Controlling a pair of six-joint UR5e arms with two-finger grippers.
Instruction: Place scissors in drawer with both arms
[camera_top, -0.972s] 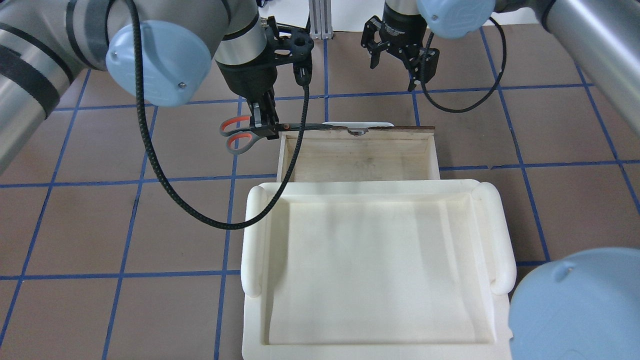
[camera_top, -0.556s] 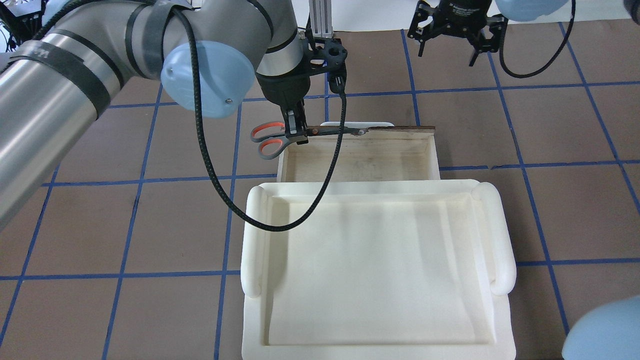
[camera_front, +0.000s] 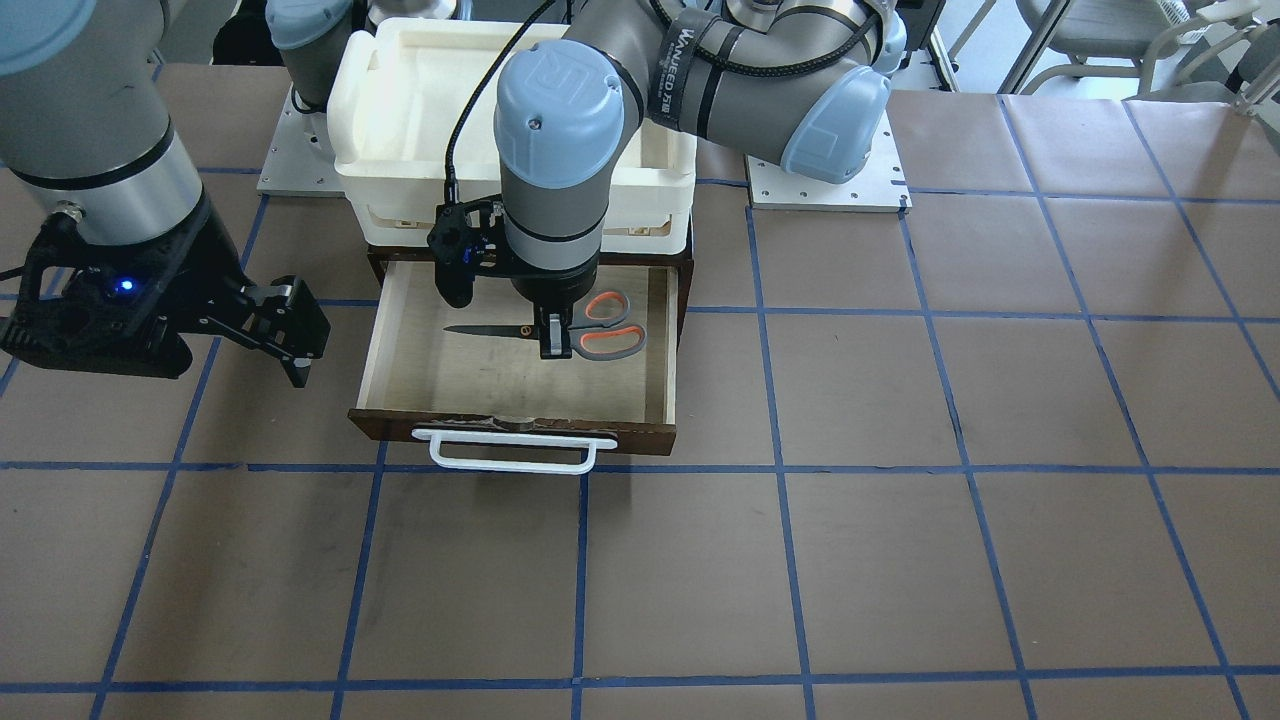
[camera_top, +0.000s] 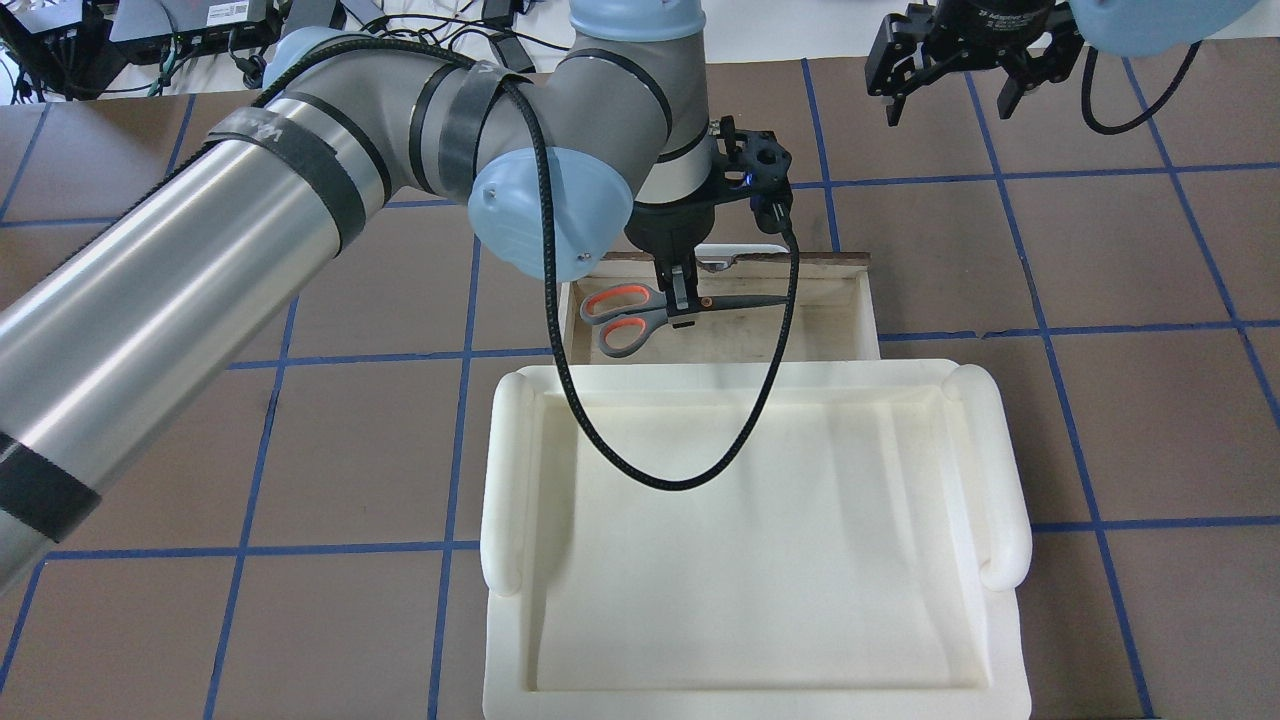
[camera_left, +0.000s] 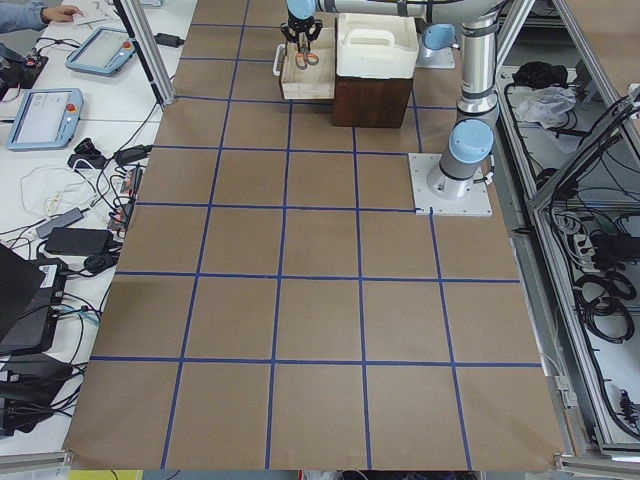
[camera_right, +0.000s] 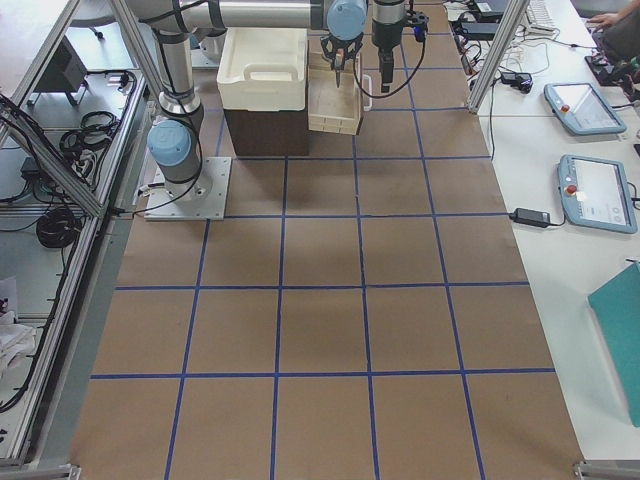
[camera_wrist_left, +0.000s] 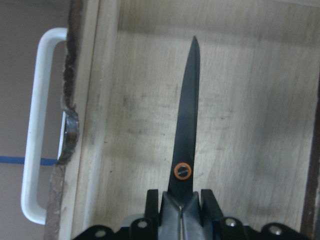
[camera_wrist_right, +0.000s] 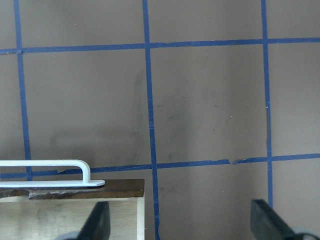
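Note:
The scissors (camera_front: 590, 327), orange-lined grey handles and slim blades, hang in my left gripper (camera_front: 555, 346), which is shut on them near the pivot. They are over the pale interior of the open brown drawer (camera_front: 665, 350), blades level and pointing along it. The overhead view shows the scissors (camera_top: 622, 315) and left gripper (camera_top: 683, 312) inside the drawer's outline (camera_top: 865, 305). In the left wrist view the blade (camera_wrist_left: 187, 125) is above the drawer floor (camera_wrist_left: 250, 125). My right gripper (camera_front: 298, 345) is open and empty beside the drawer; it also shows in the overhead view (camera_top: 950, 100).
A white foam tray (camera_top: 505, 480) sits on the cabinet above the drawer. The drawer's white bar handle (camera_front: 510, 458) faces the far side of the table; it also shows in the right wrist view (camera_wrist_right: 50, 164). A black cable (camera_top: 560, 330) loops from the left wrist over the tray.
My left arm has carried the scissors rightward from beside the drawer's corner to over its interior. My right gripper has drawn back and to the right, away from the drawer.

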